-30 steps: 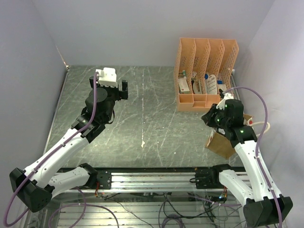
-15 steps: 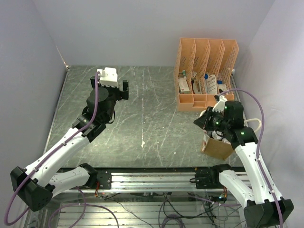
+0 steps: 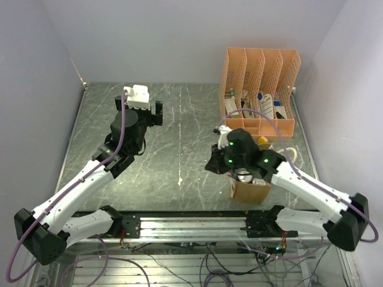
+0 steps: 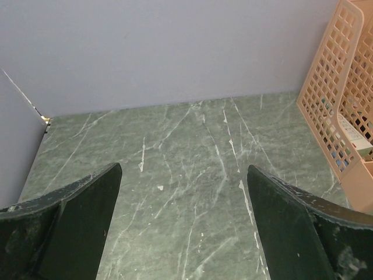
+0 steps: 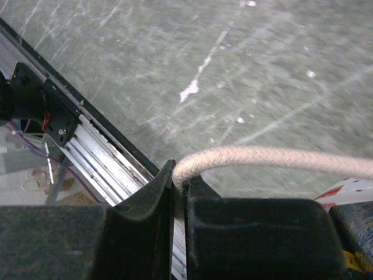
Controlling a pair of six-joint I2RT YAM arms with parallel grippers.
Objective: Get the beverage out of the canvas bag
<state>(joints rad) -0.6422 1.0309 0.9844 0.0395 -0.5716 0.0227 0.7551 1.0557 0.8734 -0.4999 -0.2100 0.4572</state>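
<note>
Progress: early, beverage (image 3: 243, 175) not yet out, top showing inside upright canvas bag (image 3: 248, 191), near-right worktop (image 3: 179, 131) | your right fingers (image 5: 166, 201) clenched on rope handle (image 5: 262, 157) | left fingers (image 4: 76, 216) spread, empty, well apart | left to do: grasp and lift the drink | orange organizer (image 3: 261, 66): cartons.

Soft, even light, faint shadows — the right wrist view's tabletop (image 5: 274, 64) blurs.
</note>
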